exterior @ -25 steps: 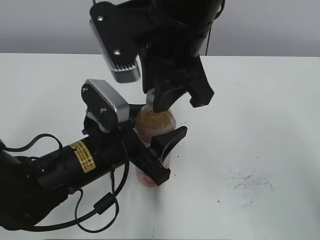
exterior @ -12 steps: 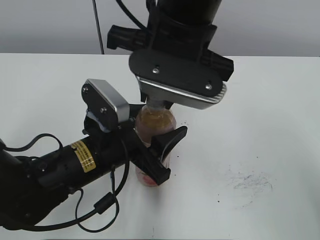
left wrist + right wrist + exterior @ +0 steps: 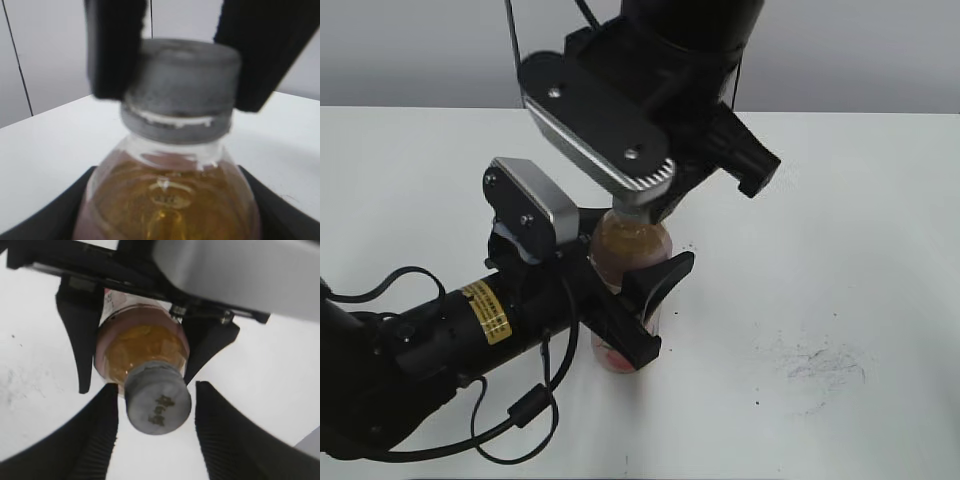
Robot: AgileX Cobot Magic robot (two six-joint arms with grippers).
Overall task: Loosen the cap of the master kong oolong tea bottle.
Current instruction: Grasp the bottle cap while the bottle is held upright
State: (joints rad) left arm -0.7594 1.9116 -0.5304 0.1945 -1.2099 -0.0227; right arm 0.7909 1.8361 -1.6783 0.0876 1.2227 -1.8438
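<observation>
The master kong oolong tea bottle [image 3: 630, 250] stands upright on the white table, amber tea showing above its pink wrap. My left gripper [image 3: 635, 305] is shut on the bottle's body; its black fingers [image 3: 70, 212] flank the shoulder [image 3: 170, 195]. My right gripper [image 3: 156, 387] comes down from above and is open. Its ribbed fingers [image 3: 95, 435] straddle the grey cap [image 3: 157, 400] with a thin gap on each side. The cap [image 3: 180, 85] has a dark mark on top. In the exterior view the right wrist's housing hides most of the cap.
The white table [image 3: 860, 220] has dark scuff marks [image 3: 820, 365] to the right of the bottle. The left arm's black cable [image 3: 520, 410] loops near the front edge. A grey wall stands behind.
My right wrist has turned about the cap's axis over the last second, so its camera housing now faces another way. The bottle and left arm have not moved.
</observation>
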